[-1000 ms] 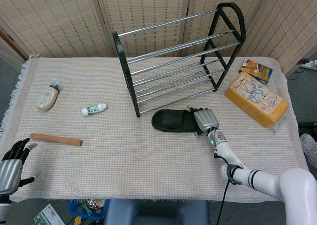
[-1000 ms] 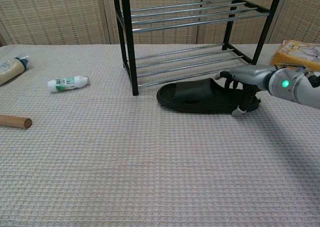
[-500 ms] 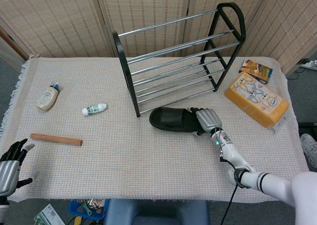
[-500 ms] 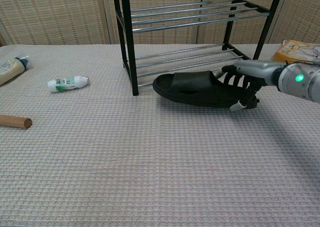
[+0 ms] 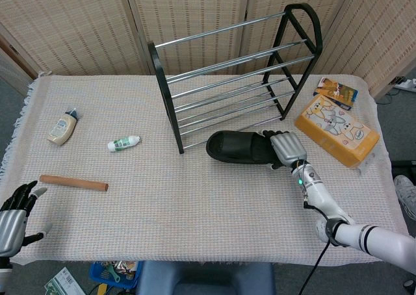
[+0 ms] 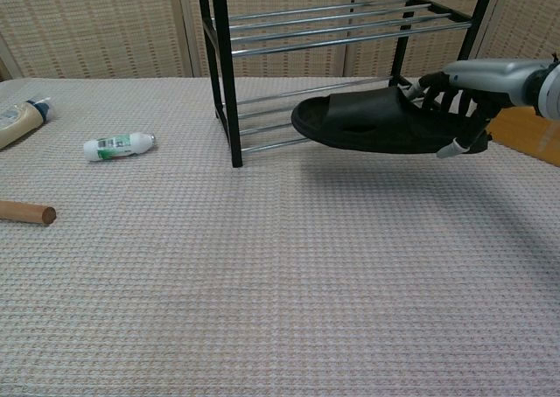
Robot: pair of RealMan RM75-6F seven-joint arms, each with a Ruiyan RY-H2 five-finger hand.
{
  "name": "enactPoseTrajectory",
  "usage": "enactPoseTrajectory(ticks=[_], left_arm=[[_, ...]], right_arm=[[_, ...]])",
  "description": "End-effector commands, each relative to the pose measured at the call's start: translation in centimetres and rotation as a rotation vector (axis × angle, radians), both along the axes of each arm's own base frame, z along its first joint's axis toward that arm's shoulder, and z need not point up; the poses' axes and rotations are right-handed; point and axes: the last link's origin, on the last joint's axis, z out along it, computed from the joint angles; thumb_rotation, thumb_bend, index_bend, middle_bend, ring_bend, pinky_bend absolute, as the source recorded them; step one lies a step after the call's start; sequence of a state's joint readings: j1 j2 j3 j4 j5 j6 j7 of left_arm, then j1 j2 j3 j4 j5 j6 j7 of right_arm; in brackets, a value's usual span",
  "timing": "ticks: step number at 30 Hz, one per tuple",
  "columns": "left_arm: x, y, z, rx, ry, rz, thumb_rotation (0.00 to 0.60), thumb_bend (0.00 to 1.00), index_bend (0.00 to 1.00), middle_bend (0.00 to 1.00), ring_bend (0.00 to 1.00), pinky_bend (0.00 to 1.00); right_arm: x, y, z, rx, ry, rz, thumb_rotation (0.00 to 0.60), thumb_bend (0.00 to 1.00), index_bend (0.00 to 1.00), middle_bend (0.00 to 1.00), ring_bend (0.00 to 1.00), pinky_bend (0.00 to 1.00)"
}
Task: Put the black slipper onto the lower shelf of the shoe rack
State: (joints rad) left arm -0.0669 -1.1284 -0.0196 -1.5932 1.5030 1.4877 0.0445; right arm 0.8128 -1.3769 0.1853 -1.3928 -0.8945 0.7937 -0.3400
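The right hand (image 5: 286,149) grips the heel end of the black slipper (image 5: 239,146), fingers (image 6: 451,101) wrapped over its rear edge. In the chest view the slipper hangs clear of the woven tablecloth (image 6: 262,266), roughly level, its toe pointing toward the black front post of the shoe rack (image 5: 231,74). It sits just in front of the rack's lower shelf (image 6: 324,104) of chrome rails, not resting on them. The left hand (image 5: 14,218) lies at the near left edge of the table, holding nothing, fingers apart. On the cloth to the left lie a wooden dowel (image 5: 73,182), a small white bottle with a green label (image 5: 123,143) and a cream squeeze bottle (image 5: 62,127). To the right of the rack sit a yellow box with cartoon rabbits (image 5: 336,128) and a small dark packet (image 5: 336,91)
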Motion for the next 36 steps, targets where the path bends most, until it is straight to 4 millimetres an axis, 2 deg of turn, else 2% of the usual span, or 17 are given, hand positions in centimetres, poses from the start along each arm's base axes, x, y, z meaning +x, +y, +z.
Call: enactPoseTrajectory(ticks=[1, 10, 16, 23, 31, 36], left_arm=[[0.0, 0.0, -0.1, -0.003, -0.001, -0.001, 0.600, 0.24, 0.20, 0.10, 0.10, 0.25], [-0.6, -0.2, 0.1, -0.004, -0.004, 0.014, 0.600, 0.24, 0.20, 0.10, 0.10, 0.25], [-1.0, -0.4, 0.2, -0.005, 0.001, 0.028, 0.600, 0.24, 0.20, 0.10, 0.10, 0.25], [-1.4, -0.5, 0.6, 0.001, 0.007, 0.043, 0.600, 0.24, 0.20, 0.10, 0.10, 0.25], [-1.8, -0.7, 0.7, -0.001, 0.011, 0.062, 0.600, 0.24, 0.20, 0.10, 0.10, 0.25], [-2.0, -0.8, 0.8, -0.004, 0.017, 0.074, 0.600, 0.24, 0.20, 0.10, 0.10, 0.25]], right_arm=[[1.3, -1.8, 0.0, -0.024, 0.027, -0.019, 0.600, 0.70, 0.15, 0.45, 0.39, 0.42], [3.3, -5.4, -1.6, -0.076, 0.043, -0.112, 0.600, 0.70, 0.15, 0.45, 0.39, 0.42], [3.9, -7.1, -2.7, -0.107, 0.032, -0.194, 0.600, 0.70, 0.15, 0.44, 0.39, 0.42], [4.4, -8.1, -4.2, -0.115, 0.022, -0.253, 0.600, 0.69, 0.15, 0.41, 0.39, 0.42], [5.1, -9.3, -4.3, -0.145, 0.004, -0.289, 0.600, 0.69, 0.15, 0.38, 0.36, 0.42], [5.8, -9.9, -4.4, -0.159, -0.011, -0.302, 0.600, 0.67, 0.12, 0.32, 0.29, 0.41]])
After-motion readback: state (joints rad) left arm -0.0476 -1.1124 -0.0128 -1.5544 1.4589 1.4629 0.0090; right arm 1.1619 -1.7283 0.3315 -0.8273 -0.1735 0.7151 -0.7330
